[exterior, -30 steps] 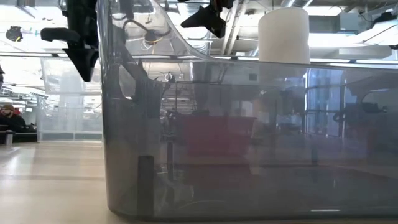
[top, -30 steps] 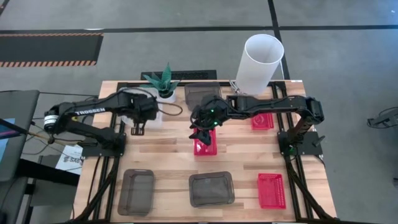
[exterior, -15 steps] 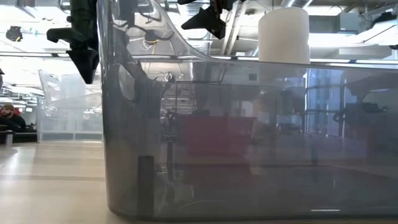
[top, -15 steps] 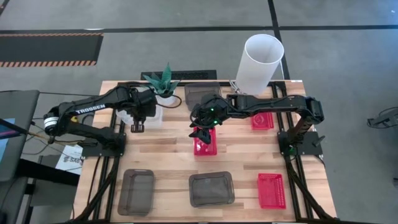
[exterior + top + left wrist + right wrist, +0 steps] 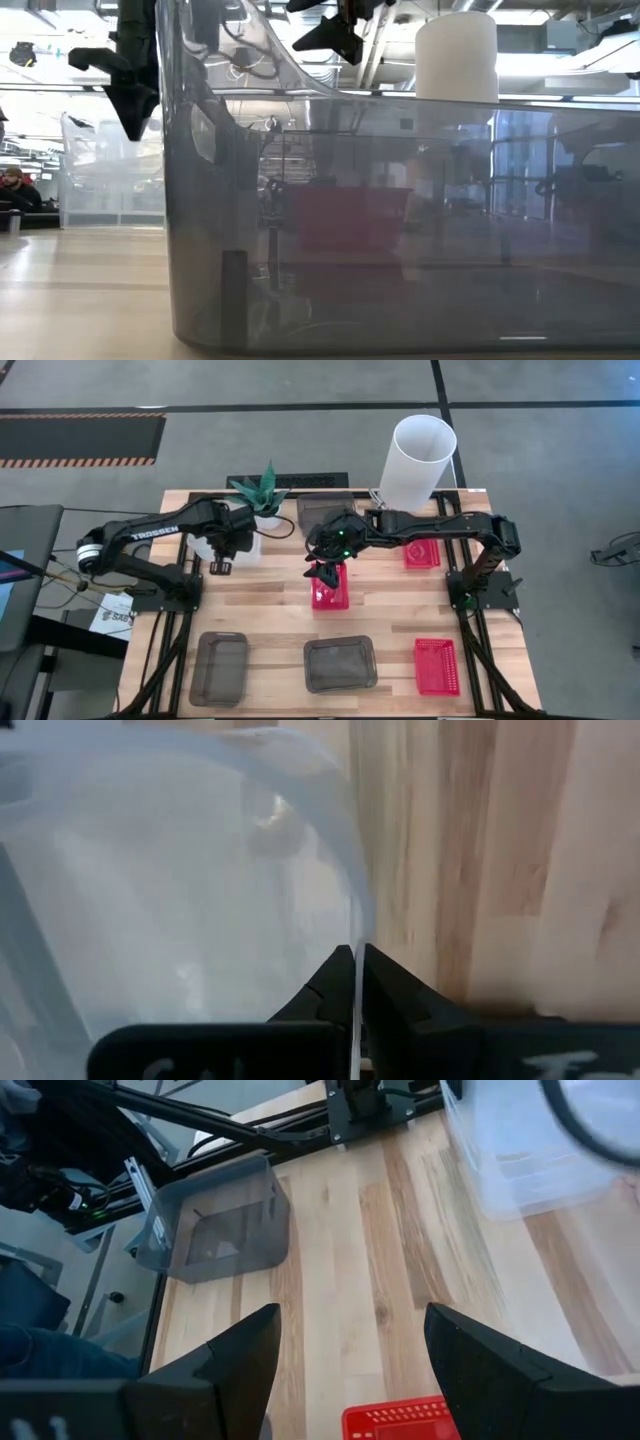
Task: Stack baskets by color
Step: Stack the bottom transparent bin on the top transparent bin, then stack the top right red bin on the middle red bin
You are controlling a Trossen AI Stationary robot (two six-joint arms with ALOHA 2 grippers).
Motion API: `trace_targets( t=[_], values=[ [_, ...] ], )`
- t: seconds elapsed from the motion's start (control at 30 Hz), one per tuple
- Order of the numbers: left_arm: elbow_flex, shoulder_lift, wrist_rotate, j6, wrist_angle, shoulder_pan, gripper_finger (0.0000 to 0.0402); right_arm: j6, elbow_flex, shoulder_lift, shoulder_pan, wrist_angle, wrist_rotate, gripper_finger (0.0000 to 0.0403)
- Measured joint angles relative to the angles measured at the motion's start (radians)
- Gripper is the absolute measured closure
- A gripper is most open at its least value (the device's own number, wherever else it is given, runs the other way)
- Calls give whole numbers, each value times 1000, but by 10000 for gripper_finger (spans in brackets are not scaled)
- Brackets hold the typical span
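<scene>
Wooden table (image 5: 270, 585): left gripper (image 5: 357, 982) pinched tight on clear basket (image 5: 240, 545) wall beside the plant (image 5: 262, 490), right gripper (image 5: 325, 570) wide open, empty, above red basket (image 5: 331, 588); next, let go of clear basket there.

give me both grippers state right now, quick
Left gripper: shut on the rim of the clear whitish plastic basket.
Right gripper: open, holding nothing, above the red mesh plastic basket.
</scene>
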Motion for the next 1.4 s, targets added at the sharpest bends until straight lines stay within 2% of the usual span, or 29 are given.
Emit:
trace_targets(
  t=[0.17,0.43,0.57,0.8,0.93,1.07,1.23,1.33,1.4],
  values=[
    [0,60,-86,0,3,0,401,6,0,0,1,0,0,133],
    [-1,69,-23,-16,26,1,393,7,0,0,5,0,0,133],
    [-1,69,-17,-37,15,1,354,8,0,0,5,0,0,133],
    [8,69,-19,-70,4,1,256,10,0,0,5,-4,0,133],
    [80,69,5,-96,-51,1,211,10,0,-1,4,-69,0,133],
    [195,68,24,-146,-124,1,190,20,0,-2,1,-202,0,133],
    [271,17,131,-243,-136,0,187,54,0,-3,7,-468,33,133],
    [230,-77,260,-299,-12,-1,187,78,-2,-3,19,-583,138,133],
    [176,-162,330,-369,109,-1,187,101,-25,-9,24,-619,149,133]
  ],
)
